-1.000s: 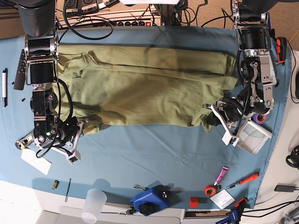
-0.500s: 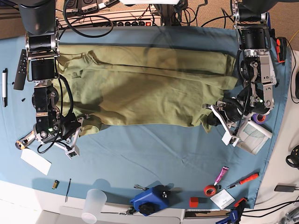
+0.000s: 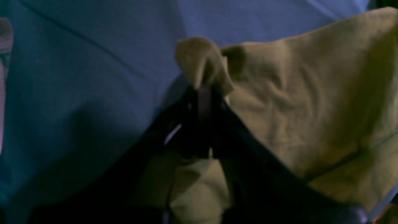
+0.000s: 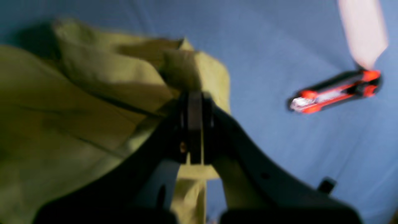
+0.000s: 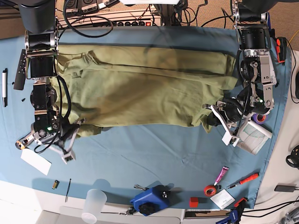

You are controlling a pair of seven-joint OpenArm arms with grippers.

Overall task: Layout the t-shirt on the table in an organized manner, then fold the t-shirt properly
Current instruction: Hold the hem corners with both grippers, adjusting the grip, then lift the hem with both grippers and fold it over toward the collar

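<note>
- Closing in the last second, the right gripper (image 4: 194, 102) now stands pressed together on a bunched corner of the shirt (image 5: 145, 88), where a second ago its jaws were spread beside that corner.
- Pinching the opposite near corner, the left gripper (image 3: 203, 93) has not moved or loosened over the same second; a nub of olive cloth pokes up above its tips.
- Lying across the far half of the desk (image 5: 154, 154), the shirt is spread wide but creased, its near hem running between the two arms.
- With both near corners now held, the pair looks set, in my judgement, to pull the hem taut or lift it for a fold; the layout itself still looks rumpled.
- Scattered about: a red-and-black cutter (image 4: 335, 91) just beside the right gripper, a white card (image 5: 36, 161) near that arm, a pen (image 5: 4, 87) and a black remote (image 5: 20, 70) at the edge.
- A blue tool (image 5: 150, 199), a clear cup (image 5: 93, 205), red tape (image 5: 210, 190) and a screwdriver (image 5: 243, 180) line the near edge, well apart from the cloth.
- The cutter and card, and the white item and purple tape by the left gripper, sit near enough to snag a low sweep.
</note>
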